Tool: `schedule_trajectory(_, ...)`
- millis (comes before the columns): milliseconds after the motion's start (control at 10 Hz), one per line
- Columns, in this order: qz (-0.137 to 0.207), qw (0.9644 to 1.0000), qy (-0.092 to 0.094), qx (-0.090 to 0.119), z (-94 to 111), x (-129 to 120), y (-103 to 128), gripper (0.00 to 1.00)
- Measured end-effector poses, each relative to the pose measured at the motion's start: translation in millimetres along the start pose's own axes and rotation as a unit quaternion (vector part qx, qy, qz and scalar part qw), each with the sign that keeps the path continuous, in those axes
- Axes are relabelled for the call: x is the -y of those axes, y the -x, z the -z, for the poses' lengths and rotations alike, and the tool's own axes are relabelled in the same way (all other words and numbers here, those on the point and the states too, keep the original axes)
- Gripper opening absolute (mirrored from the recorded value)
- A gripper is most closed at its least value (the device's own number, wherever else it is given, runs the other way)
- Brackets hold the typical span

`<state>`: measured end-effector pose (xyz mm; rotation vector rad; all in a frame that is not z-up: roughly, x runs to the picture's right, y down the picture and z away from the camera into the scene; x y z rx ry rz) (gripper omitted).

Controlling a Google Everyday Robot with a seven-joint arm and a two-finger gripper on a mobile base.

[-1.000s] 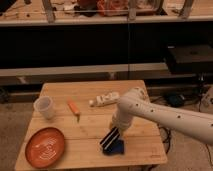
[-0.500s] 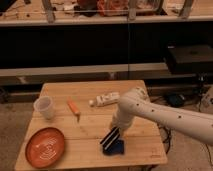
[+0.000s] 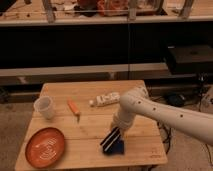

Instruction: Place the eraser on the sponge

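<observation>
A blue sponge lies near the table's front edge, right of the middle. My white arm reaches in from the right and bends down towards it. My gripper is the dark, pale-striped end of the arm, and it is well above the sponge's upper left part. I cannot tell the eraser apart from the gripper's dark end, so it may be held there or hidden.
On the wooden table stand a white cup at the left and an orange plate at the front left. An orange stick-like object and a white tube lie behind the gripper. Dark shelving stands beyond the table.
</observation>
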<state>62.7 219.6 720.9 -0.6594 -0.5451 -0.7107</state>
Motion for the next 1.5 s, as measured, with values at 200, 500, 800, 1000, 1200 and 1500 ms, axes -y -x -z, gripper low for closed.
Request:
schedule_trajectory(200,-0.009,0.9996,0.018,0.018,3,-14,16,0.2)
schedule_trajectory(500,-0.007,0.9976,0.033,0.06,-12,-17,26,0.42)
schedule_trajectory(800,-0.011,0.9965,0.006,0.083,-21,-12,23,0.73)
schedule_trajectory(1000,-0.011,0.9959,-0.006,0.089,-25,-8,23,0.8)
schedule_trajectory(1200,-0.013,0.9958,-0.008,0.09,-29,-8,21,0.8)
schedule_trajectory(1500,-0.019,0.996,-0.005,0.087,-34,-8,19,0.8)
